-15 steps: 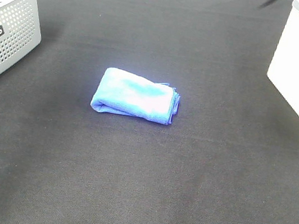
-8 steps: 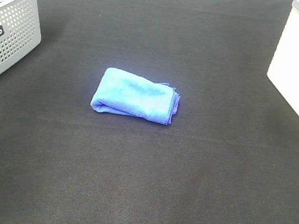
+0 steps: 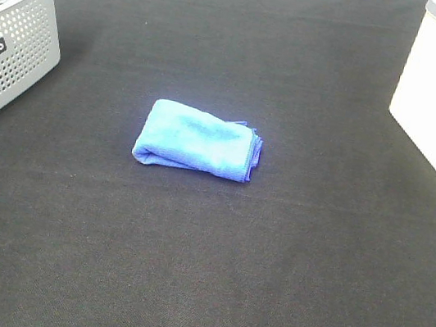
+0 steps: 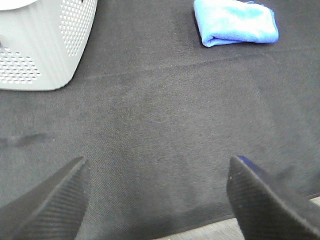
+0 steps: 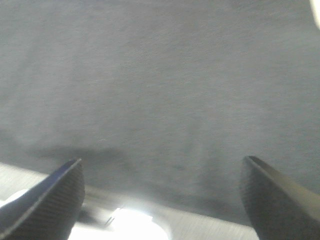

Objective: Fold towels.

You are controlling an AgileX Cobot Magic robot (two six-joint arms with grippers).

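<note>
Towel: 1 bright royal-blue fuzzy microfibre towel (image 3: 198,140), folded into a thick rectangle, lies flat on the mat, well ahead of my left claw and apart from it.
Left claw: my left claw (image 4: 159,197) is spread wide and holds nothing; its 2 dark ribbed fingers (image 4: 50,205) hang over bare mat.
Right claw: my right claw (image 5: 162,197) is spread wide too, empty, above the mat's edge.
Mat: black woven cloth mat (image 3: 209,270) under everything.
Basket: 1 grey perforated plastic basket (image 4: 47,45) sits ahead of my left claw, well apart from the towel.
</note>
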